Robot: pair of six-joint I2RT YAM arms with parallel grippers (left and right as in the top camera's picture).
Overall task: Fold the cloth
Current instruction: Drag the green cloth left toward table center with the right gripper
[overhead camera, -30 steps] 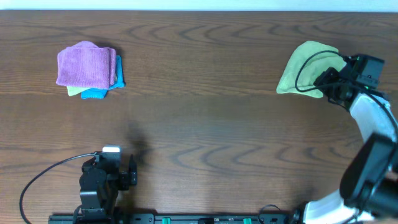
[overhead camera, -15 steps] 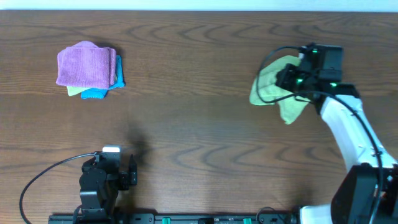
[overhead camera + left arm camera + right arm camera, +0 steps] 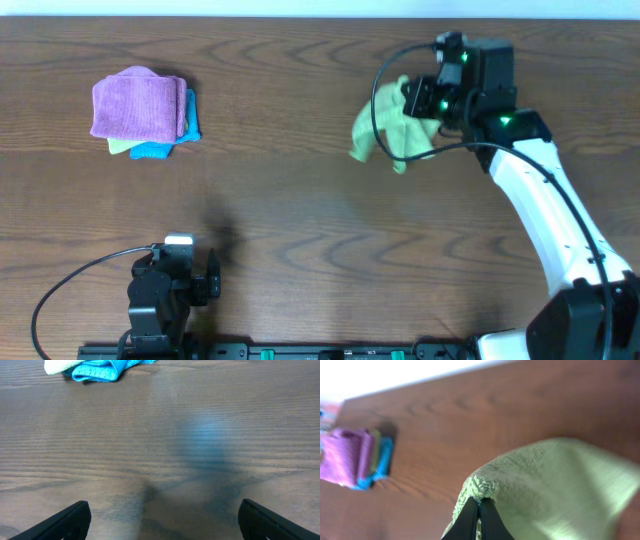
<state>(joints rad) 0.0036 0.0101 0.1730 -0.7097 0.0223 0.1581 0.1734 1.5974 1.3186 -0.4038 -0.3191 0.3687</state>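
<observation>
Over the last second the right gripper (image 3: pixel 418 100) has swept from the far right edge of the table (image 3: pixel 300 220) leftward along its far side, taking the lime-green cloth (image 3: pixel 383 132) with it, while the left arm and the pile at far left have stayed put. In the overhead view the cloth hangs bunched and crumpled from the right gripper, trailing to its left, well apart from the purple cloth (image 3: pixel 135 103) and the teal cloth (image 3: pixel 158 151) stacked under it. This looks like the fetching step, with no folding begun. The next move seems to call for setting the cloth down in open table and spreading it flat, which probably needs the second arm to take a corner. The left wrist view shows the left gripper (image 3: pixel 164 510) released, its two fingertips wide apart at the lower corners over bare wood, with only an edge of the teal cloth (image 3: pixel 100 370) at the top. In the right wrist view the right gripper (image 3: pixel 480 512) is clenched, its tips pinching a fuzzy edge of the cloth (image 3: pixel 545 490), and the purple cloth (image 3: pixel 342 457) is blurred beyond. No brand, tag or writing can be read in any view (if the cloth has a tag, it is not showing).
</observation>
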